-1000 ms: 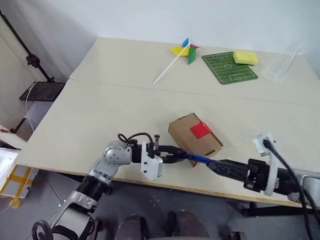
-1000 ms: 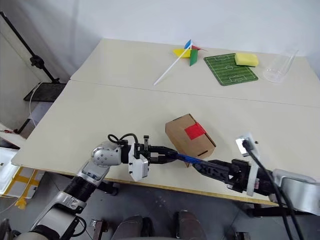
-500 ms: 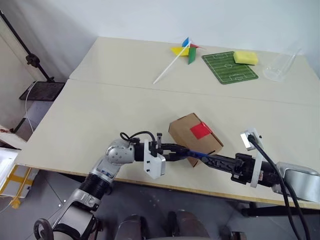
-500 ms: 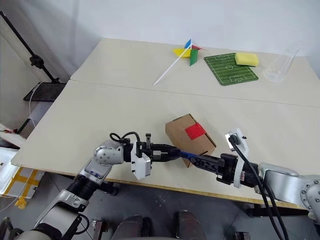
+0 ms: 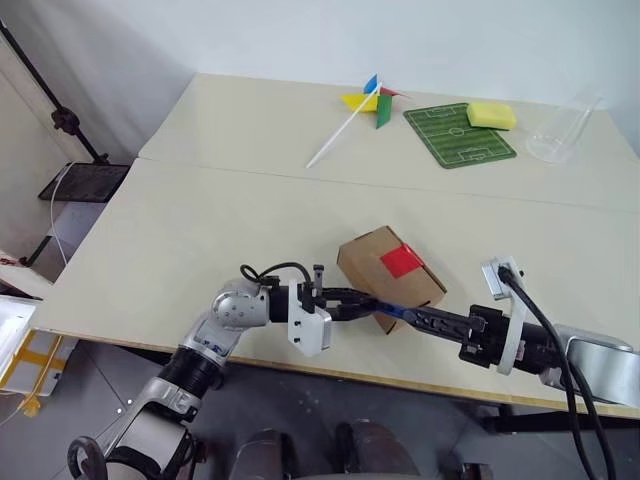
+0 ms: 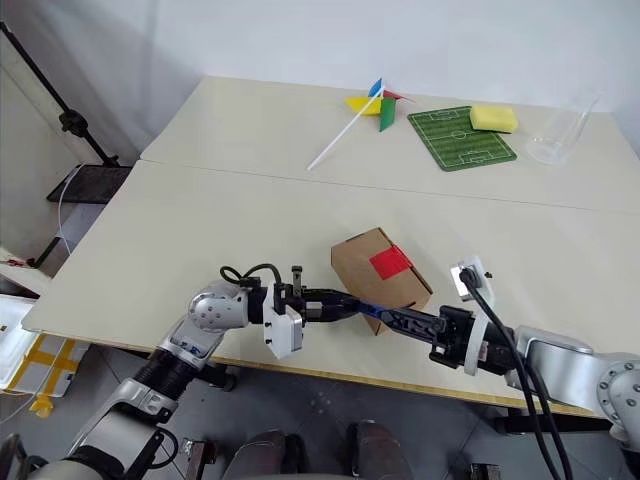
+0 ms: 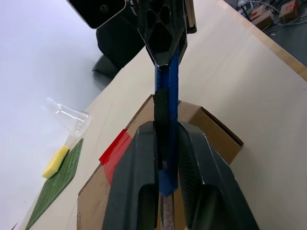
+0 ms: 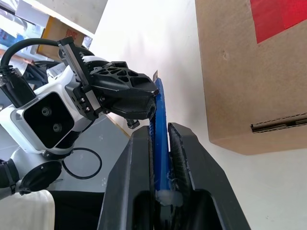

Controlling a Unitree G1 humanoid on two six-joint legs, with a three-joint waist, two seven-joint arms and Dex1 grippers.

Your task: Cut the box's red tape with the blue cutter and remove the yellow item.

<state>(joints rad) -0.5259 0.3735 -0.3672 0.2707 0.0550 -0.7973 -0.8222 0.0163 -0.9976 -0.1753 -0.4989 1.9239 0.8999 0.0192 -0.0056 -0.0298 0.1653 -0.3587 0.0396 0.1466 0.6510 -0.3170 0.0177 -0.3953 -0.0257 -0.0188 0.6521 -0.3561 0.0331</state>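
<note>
We see both grippers closed on the same blue cutter (image 5: pixel 392 311), one at each end. The left gripper (image 5: pixel 352 300) comes in level from the robot's left and its two black fingers (image 7: pixel 144 182) press the cutter between them, as the left wrist view shows. The right gripper (image 5: pixel 418 318) comes from the robot's right, and in the right wrist view its fingers (image 8: pixel 184 167) are clamped on both flat sides of the blue body. The tips of the two grippers stand very near each other, with only a short piece of the cutter visible between them.

The box (image 5: pixel 390 277) lies on the table (image 5: pixel 200 230) just behind this short piece of cutter, on the far side of both grippers. From the head views we cannot tell if the cutter touches the front corner of the box. The box is shut, and the red tape (image 5: pixel 401 260) sits on its top, beyond the fingertips of both grippers.

Far behind the grippers, at the back of the table, we see a pinwheel (image 5: pixel 367 103) with a white stick, a green mat (image 5: pixel 458 135) with a yellow sponge (image 5: pixel 491 115) on its far corner, and a clear glass flask (image 5: pixel 560 132) standing upright.
</note>
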